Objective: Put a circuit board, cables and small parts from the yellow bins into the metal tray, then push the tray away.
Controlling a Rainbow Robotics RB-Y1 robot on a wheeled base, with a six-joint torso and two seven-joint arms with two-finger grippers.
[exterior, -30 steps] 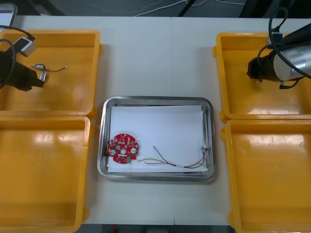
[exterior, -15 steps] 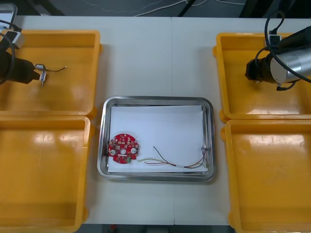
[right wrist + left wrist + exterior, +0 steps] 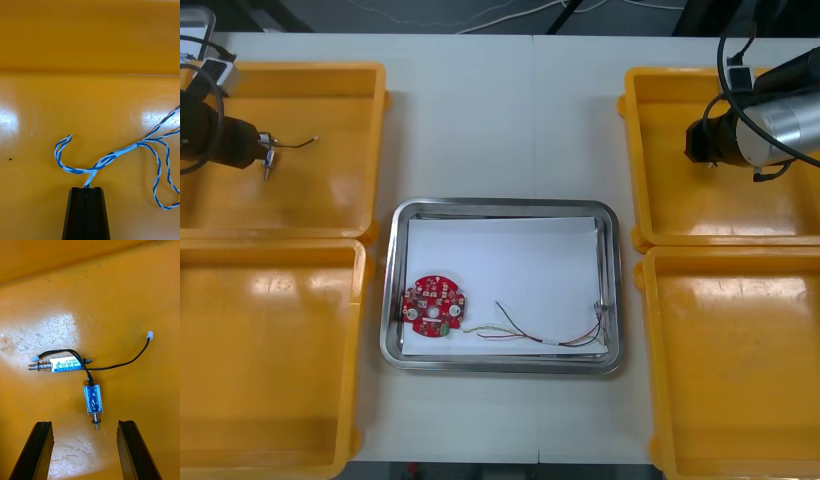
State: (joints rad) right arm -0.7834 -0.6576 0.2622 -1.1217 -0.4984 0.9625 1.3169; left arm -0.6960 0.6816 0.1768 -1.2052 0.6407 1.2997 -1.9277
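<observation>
- Worktop (image 3: 500, 120) below your arms carries a metal tray (image 3: 392, 300), lined white inside, set between yellow bins (image 3: 270, 350) at each side.
- Your left end effector (image 3: 84, 423) hangs over the far left bin (image 3: 330, 72). Its two fingers stand wide apart and grip nothing.
- Just ahead of those fingers, two small metal parts (image 3: 63, 365) lie on the bin floor. The blue-wrapped one (image 3: 93, 400) lies in line with the gap between the fingers. The white-labelled one, with a spring at one end, lies crosswise just beyond it.
- A thin black cable (image 3: 123, 362) ending in a white plug curves away from the parts.
- Your right end effector (image 3: 87, 188) is over the far right bin (image 3: 632, 130). Its fingers are pressed together, pinching one end of a twisted blue and white cable (image 3: 112, 157). The rest of that cable loops across the bin floor.
- Inside the tray, a round red circuit board (image 3: 434, 307) sits near the near left corner. A red and yellow cable (image 3: 530, 335) lies just beside it, running along the near edge.
</observation>
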